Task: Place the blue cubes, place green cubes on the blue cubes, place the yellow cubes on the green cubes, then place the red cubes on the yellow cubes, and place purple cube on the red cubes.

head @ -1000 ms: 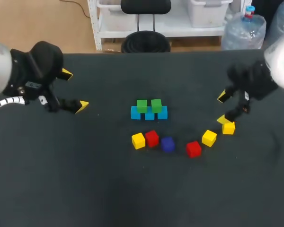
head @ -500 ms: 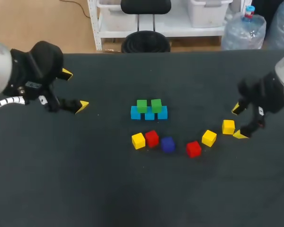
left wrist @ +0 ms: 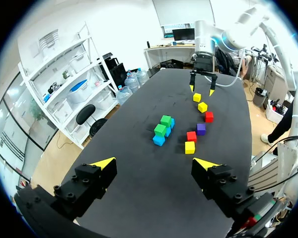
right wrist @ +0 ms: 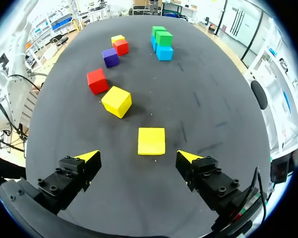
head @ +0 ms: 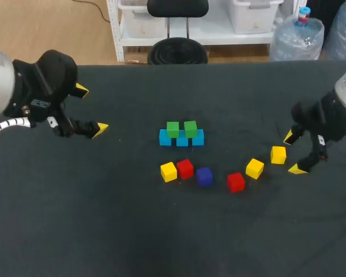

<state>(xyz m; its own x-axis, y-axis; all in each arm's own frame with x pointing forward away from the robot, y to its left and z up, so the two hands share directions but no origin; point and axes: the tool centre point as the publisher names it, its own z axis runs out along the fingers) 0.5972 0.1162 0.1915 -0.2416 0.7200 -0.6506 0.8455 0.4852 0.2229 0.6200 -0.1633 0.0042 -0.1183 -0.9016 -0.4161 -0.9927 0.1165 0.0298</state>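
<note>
Three blue cubes (head: pixel 181 138) stand in a row mid-table with two green cubes (head: pixel 172 128) (head: pixel 190 127) on top. In front lie a yellow cube (head: pixel 168 171), a red cube (head: pixel 185 168), the purple cube (head: pixel 204 176), another red cube (head: pixel 236 181) and two yellow cubes (head: pixel 254 168) (head: pixel 278 154). My right gripper (head: pixel 293 153) is open just right of the outermost yellow cube (right wrist: pixel 151 141), which lies just ahead of its gripper (right wrist: pixel 138 156), untouched. My left gripper (head: pixel 90 109) hangs open and empty at the far left, its fingertips (left wrist: pixel 103 163) wide apart, well short of the stack (left wrist: pixel 161 130).
The black table (head: pixel 104 219) is bare along its front and left. The loose cubes curve from below the stack toward the right gripper. Across the table, my right gripper (left wrist: pixel 201 89) stands over the end of that line of cubes.
My right gripper has shifted right and toward the table's front, from the yellow cube's far left corner to its right side. The cube stayed put. The left arm has not moved.
</note>
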